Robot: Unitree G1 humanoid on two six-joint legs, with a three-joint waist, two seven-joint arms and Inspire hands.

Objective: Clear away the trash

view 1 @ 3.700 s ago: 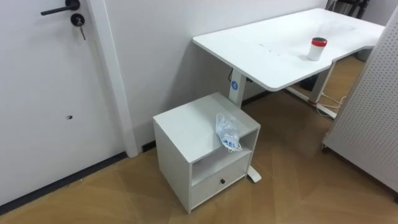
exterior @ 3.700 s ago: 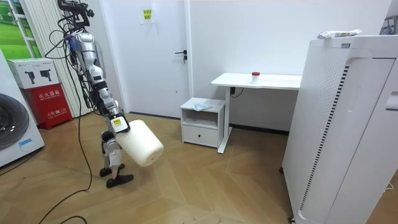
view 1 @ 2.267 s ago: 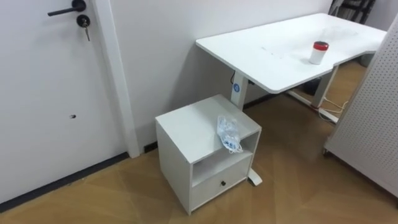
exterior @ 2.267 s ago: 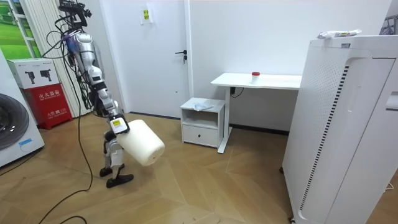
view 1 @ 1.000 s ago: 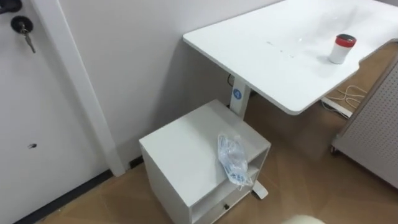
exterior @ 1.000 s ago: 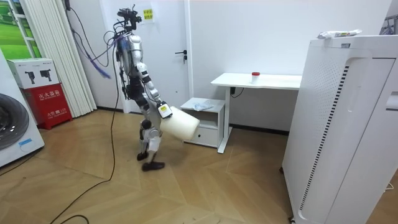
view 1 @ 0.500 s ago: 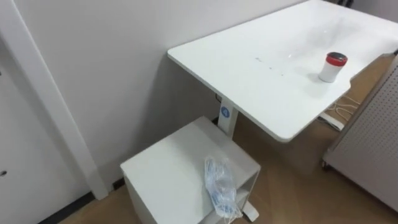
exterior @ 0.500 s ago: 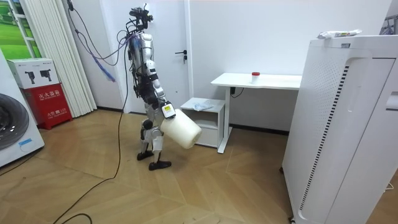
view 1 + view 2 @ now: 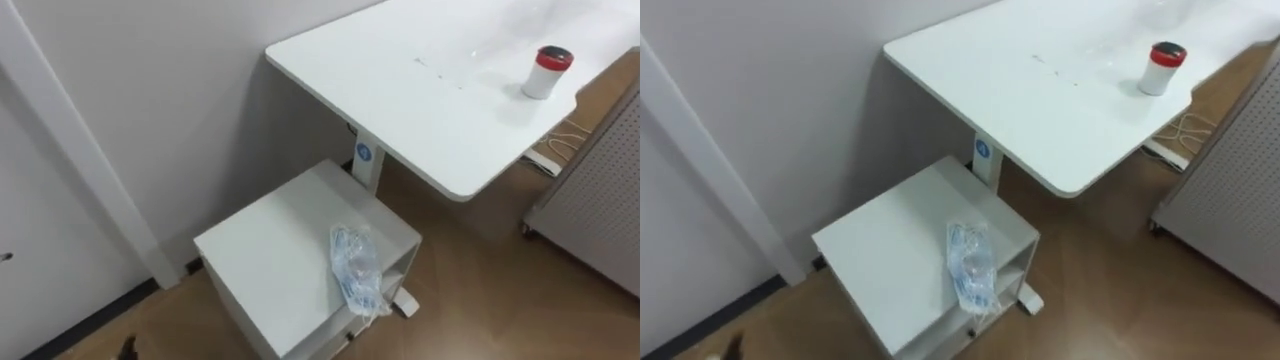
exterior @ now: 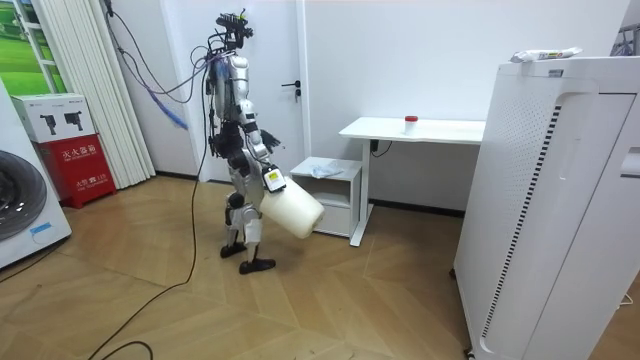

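With the right hand gripping the big white bin by the hip, stands close before the white bedside cabinet. Finds the crumpled clear plastic bag on its top, drooping over the front edge beside the bench, away from the hand.

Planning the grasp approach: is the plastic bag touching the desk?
Apart. The left eye view shows the plastic bag lying on the cabinet top, with bare cabinet surface between it and the desk edge above.
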